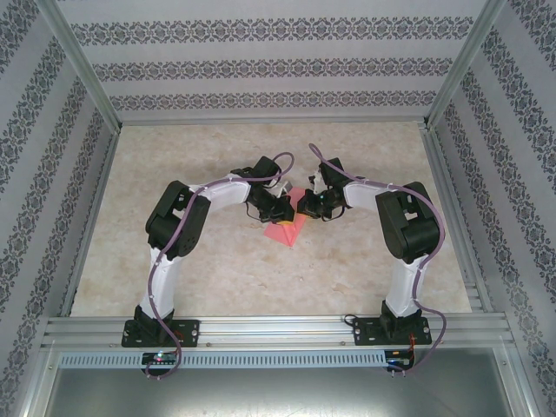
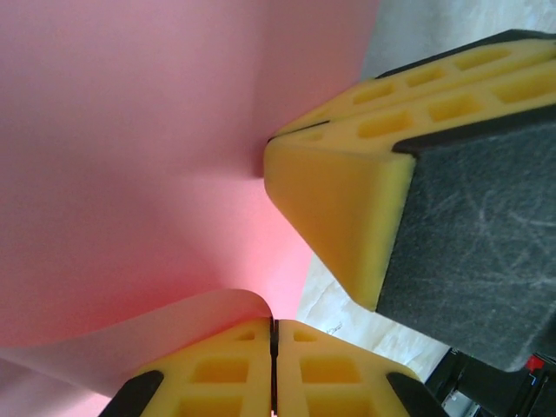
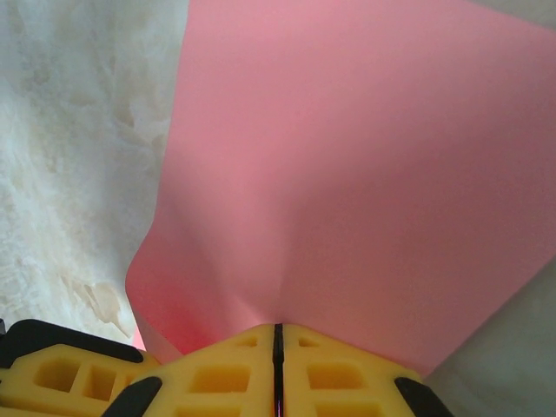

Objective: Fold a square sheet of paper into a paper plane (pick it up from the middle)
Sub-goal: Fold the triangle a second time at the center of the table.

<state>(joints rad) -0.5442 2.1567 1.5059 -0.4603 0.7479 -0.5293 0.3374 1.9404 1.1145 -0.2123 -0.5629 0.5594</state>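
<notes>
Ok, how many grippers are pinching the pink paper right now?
2. The left gripper comes in from the left and the right gripper from the right, both shut on the paper, with their tips close together.

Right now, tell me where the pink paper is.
In the top view the square sheet of paper is at the middle of the table, between the left hand and the right hand, both pinching it.

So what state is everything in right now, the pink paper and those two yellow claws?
square sheet of paper: bent and curled, not lying flat, pinched by both grippers.
left gripper: shut on the paper.
right gripper: shut on the paper.
</notes>
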